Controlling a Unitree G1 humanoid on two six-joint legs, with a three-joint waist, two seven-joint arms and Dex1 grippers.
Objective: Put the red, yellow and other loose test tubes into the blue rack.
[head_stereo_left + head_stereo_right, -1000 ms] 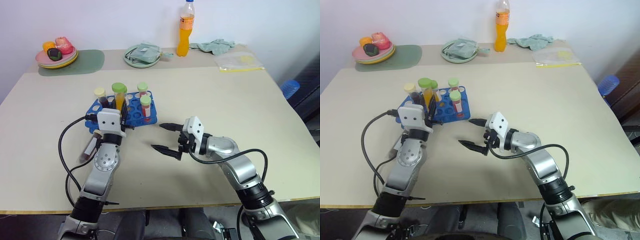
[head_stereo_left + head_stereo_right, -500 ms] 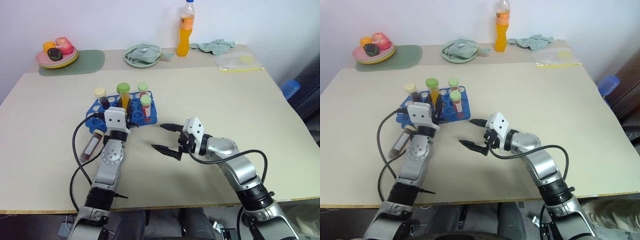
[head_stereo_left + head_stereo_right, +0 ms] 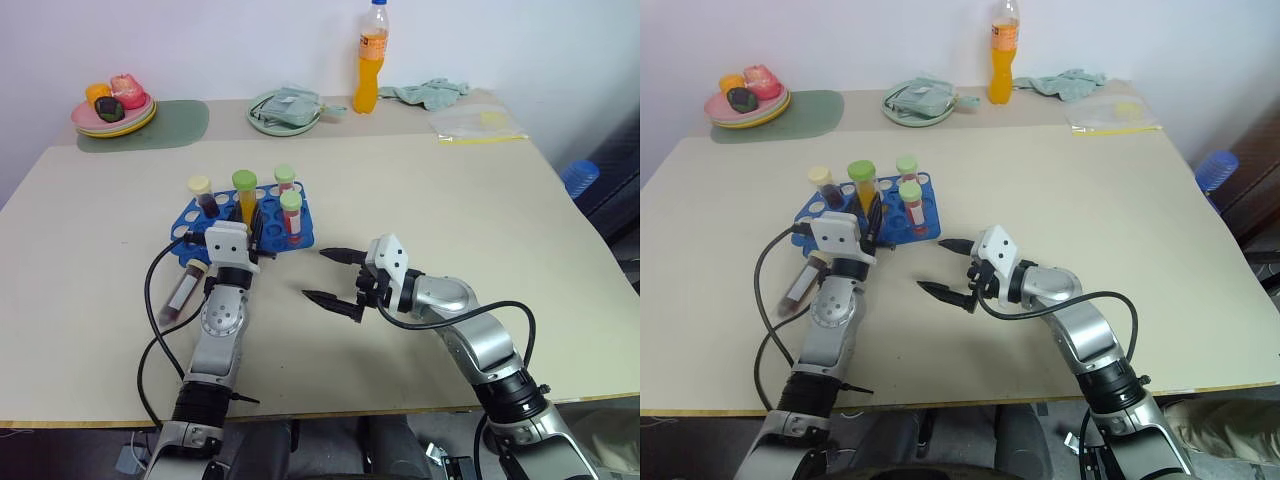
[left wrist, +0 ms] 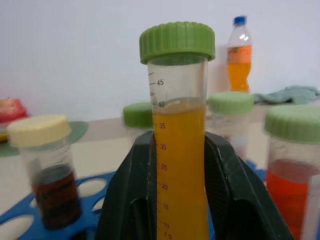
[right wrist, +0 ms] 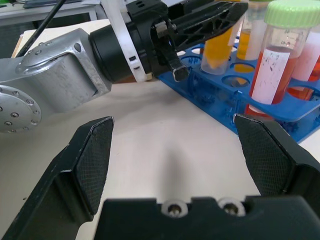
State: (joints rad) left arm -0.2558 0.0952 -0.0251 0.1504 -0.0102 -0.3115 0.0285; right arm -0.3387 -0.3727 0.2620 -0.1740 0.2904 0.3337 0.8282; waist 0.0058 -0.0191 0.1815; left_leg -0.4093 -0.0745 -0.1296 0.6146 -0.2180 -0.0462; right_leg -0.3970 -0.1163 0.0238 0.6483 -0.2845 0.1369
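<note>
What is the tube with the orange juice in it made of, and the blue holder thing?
The orange tube looks like clear, smooth plastic: the liquid shows through the wall and printed marks run up its side. Glass can't be ruled out by look alone. Its green cap seems matte plastic with ridged edges. The blue rack looks like shiny moulded plastic, with bright highlights around its round holes.

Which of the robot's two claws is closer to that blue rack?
The left gripper. It is at the blue rack, shut on the yellow tube over it. The right gripper hangs open beside the rack, apart from it.
</note>
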